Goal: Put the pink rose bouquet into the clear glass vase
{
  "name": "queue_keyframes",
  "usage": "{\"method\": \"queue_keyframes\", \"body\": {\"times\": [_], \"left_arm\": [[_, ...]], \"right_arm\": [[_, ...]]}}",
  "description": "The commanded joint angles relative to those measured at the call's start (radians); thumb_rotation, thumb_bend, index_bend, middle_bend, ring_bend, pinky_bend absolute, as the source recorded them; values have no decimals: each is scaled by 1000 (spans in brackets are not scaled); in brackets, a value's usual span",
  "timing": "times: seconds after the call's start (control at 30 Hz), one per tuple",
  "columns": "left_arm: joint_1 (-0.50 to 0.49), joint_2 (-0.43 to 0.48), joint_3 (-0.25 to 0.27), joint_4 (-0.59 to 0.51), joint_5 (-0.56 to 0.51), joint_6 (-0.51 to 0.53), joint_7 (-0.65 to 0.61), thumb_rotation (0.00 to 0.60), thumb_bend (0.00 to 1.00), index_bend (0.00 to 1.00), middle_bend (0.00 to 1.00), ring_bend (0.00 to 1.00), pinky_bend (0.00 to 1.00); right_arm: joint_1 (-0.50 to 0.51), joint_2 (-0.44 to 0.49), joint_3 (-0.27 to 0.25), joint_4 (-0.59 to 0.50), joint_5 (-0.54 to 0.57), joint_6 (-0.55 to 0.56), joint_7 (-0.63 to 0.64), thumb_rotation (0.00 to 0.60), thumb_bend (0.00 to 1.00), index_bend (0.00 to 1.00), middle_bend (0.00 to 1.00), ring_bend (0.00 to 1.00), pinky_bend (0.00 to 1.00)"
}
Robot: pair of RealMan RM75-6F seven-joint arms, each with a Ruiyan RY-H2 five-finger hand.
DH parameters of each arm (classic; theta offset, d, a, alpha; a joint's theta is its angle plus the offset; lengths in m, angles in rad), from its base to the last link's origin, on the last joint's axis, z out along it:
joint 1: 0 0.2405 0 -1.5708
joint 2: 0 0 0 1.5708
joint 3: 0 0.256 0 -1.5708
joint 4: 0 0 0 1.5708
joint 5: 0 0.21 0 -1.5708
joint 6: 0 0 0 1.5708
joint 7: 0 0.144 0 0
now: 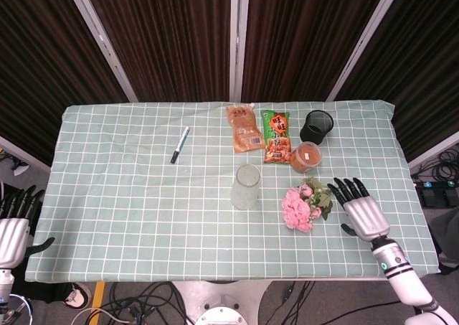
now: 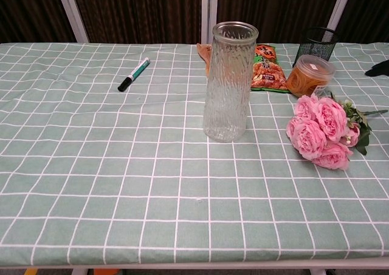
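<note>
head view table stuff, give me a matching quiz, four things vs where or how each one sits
Things:
1. vase
2. bouquet
3. marker
4. right hand

Places or states:
A. lying left of the snack packets
B. open, just right of the stems, holding nothing
C. upright and empty at mid table
D. lying flat, blooms toward the near edge

Pairs: 1-C, 2-D, 3-A, 4-B

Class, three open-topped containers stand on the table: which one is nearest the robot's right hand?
The small clear plastic tub with orange contents; the black mesh cup and clear glass vase stand farther from the right hand.
</note>
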Motion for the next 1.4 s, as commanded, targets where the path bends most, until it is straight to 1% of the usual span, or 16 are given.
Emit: {"method": "queue_keyframes", "body": {"times": [0.03,0.23,0.4,0.73,0.83,0.9,0.93,0.97,1.0,1.1,1.27,1.33,1.4], "left_arm": [[4,-6,0,20,6,10,-12,600,1,77,0,0,43],[8,-14,-4,47,-1,11,-30,600,1,77,0,0,44],[7,-17,-4,59,-1,5,-36,600,1,77,0,0,44],[4,-20,-2,77,2,-5,-56,600,2,77,0,0,44],[4,-22,-3,83,1,-6,-61,600,2,77,0,0,44],[4,-23,-2,86,0,-8,-62,600,3,77,0,0,44],[4,-24,-2,87,-1,-10,-62,600,2,77,0,0,43],[4,-24,-2,88,-2,-11,-63,600,3,78,0,0,44],[4,-25,-2,90,-2,-13,-63,600,3,77,0,0,44],[3,-26,-2,92,-4,-15,-63,600,3,78,0,0,44],[4,-28,-1,96,-5,-18,-70,600,4,78,0,0,44],[4,-29,-1,99,-1,-16,-74,600,5,78,0,0,45],[4,-30,0,102,2,-14,-75,600,5,78,0,0,47]], "right_arm": [[61,-62,15,29,43,-72,-78,600,81,0,0,0,0],[118,-141,22,86,87,-138,-117,600,81,0,0,0,0],[155,-196,30,129,109,-165,-105,600,82,0,0,0,0],[209,-235,40,162,151,-207,-83,600,92,0,0,0,0],[217,-245,42,169,160,-206,-77,600,102,0,36,0,7],[222,-249,39,175,157,-203,-74,600,105,15,106,14,55],[225,-249,34,178,154,-207,-71,600,109,51,147,39,93],[227,-250,31,179,154,-210,-67,600,114,115,186,74,133],[229,-252,29,182,151,-207,-62,600,117,162,204,94,152],[230,-261,23,195,136,-189,-46,600,136,349,290,176,232],[225,-274,17,218,101,-140,-12,600,166,563,417,287,348],[222,-279,14,231,79,-113,12,600,170,617,459,312,367],[218,-275,11,237,66,-96,38,600,171,637,478,317,372]]}}
